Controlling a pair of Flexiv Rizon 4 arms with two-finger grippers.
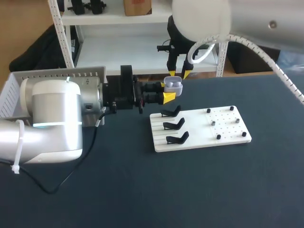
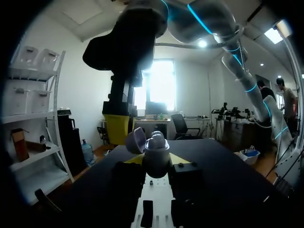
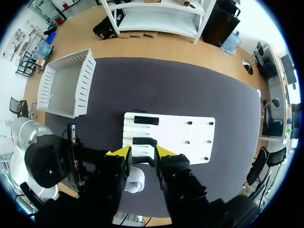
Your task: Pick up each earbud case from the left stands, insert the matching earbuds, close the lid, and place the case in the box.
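One earbud case (image 1: 174,84) is up in the air above the table (image 1: 142,190), clamped between the two yellow-tipped fingers of the left gripper (image 1: 168,91). The left arm reaches in level from the left side. The case's lid (image 2: 135,140) is swung open. In the left wrist view pale rounded shapes sit in its mouth, but I cannot tell whether they are earbuds.

The right gripper (image 1: 179,73) hangs just above the case, pointing down, with its fingers apart and nothing between them. In the right wrist view the case (image 3: 134,180) shows just beneath those fingers.

A white slatted box (image 1: 57,73) stands at the table's far left, behind the left arm.

The table top is dark. On it, right of the middle, lies a white board (image 1: 228,128). Three black stands (image 1: 172,124) sit in a column on the board's left part, and small dark pegs (image 1: 213,122) dot its right part.
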